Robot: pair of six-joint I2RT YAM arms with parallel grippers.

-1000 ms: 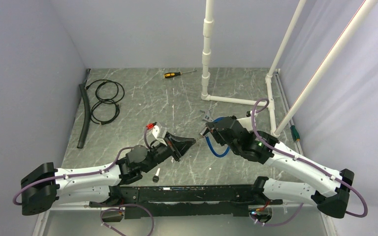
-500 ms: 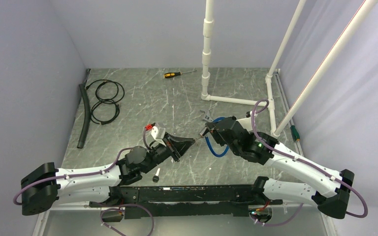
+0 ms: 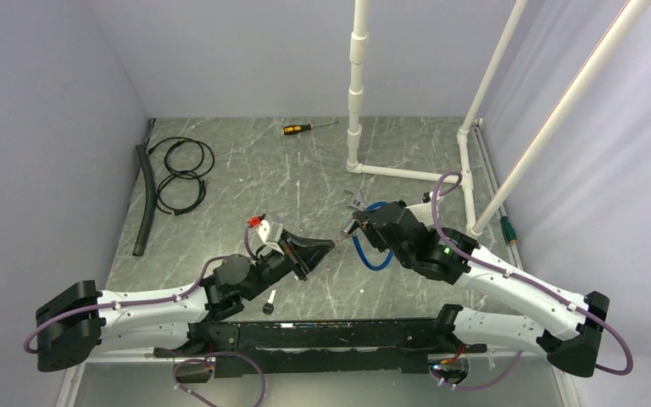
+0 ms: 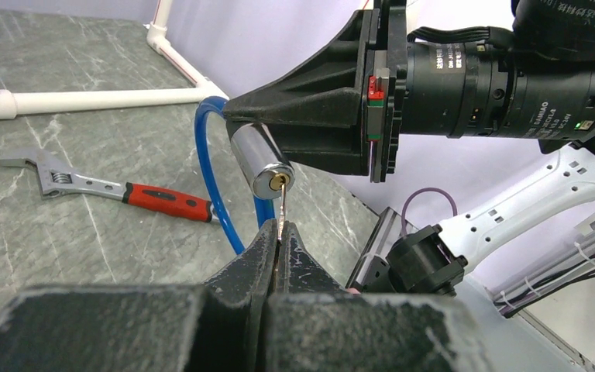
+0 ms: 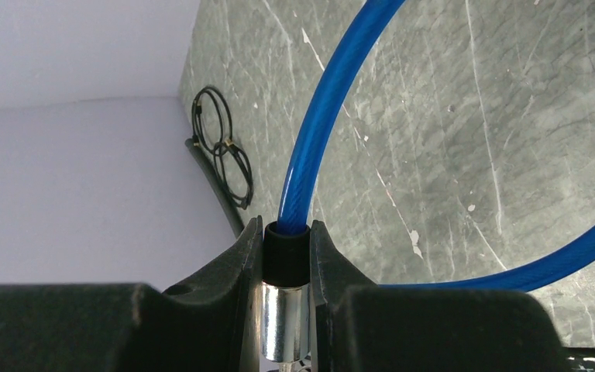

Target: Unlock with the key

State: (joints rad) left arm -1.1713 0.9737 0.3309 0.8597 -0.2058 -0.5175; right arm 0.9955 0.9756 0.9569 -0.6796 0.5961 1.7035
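A blue cable lock (image 5: 318,116) ends in a chrome cylinder (image 4: 257,157). My right gripper (image 5: 287,232) is shut on that cylinder (image 5: 285,322) and its black collar and holds it above the table. The brass keyhole faces my left gripper (image 4: 280,229), which is shut on a thin key (image 4: 282,208). The key's tip sits in the keyhole. From above, my left gripper (image 3: 326,246) and right gripper (image 3: 356,227) meet tip to tip at the table's middle, with the blue cable (image 3: 373,259) looping beneath the right one.
An adjustable wrench with a red handle (image 4: 108,190) lies on the table behind the lock. A white pipe frame (image 3: 356,102) stands at the back right. A screwdriver (image 3: 301,129), coiled black cables (image 3: 182,174) and a black hose (image 3: 144,199) lie at the back left.
My left gripper has hardly moved. The right arm has held still.
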